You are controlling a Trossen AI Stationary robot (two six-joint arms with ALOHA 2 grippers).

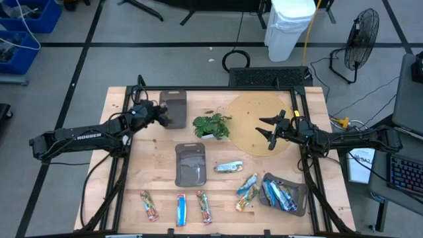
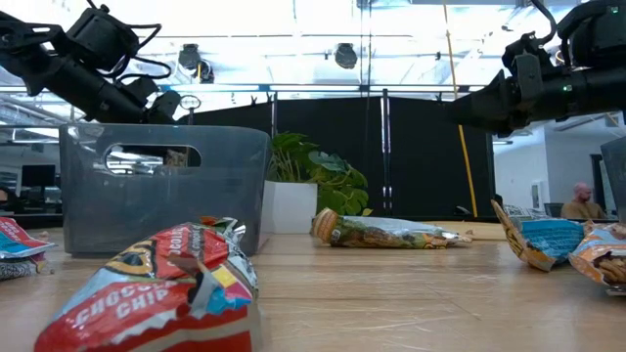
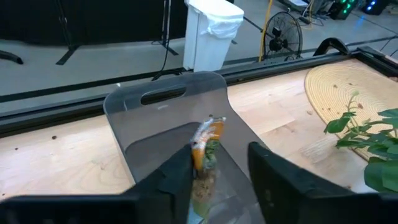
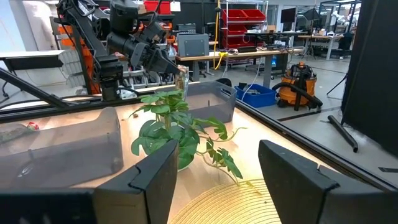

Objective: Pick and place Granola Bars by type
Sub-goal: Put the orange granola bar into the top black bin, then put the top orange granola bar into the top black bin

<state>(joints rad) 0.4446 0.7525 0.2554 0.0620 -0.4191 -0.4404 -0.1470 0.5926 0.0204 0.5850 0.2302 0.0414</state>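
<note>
Left tool (image 3: 214,171) over far grey tray (image 3: 165,115), letting go of a green-tan granola bar (image 3: 205,146). Right tool (image 1: 269,127) spread wide, holding nothing, above round woven mat (image 1: 248,116).

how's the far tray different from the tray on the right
The far tray has the left gripper over it letting go of one green-tan bar; the right tray holds a pile of blue bars. No gripper is at the right tray: the right gripper hangs open over the round mat. Both are grey rectangular trays.
</note>
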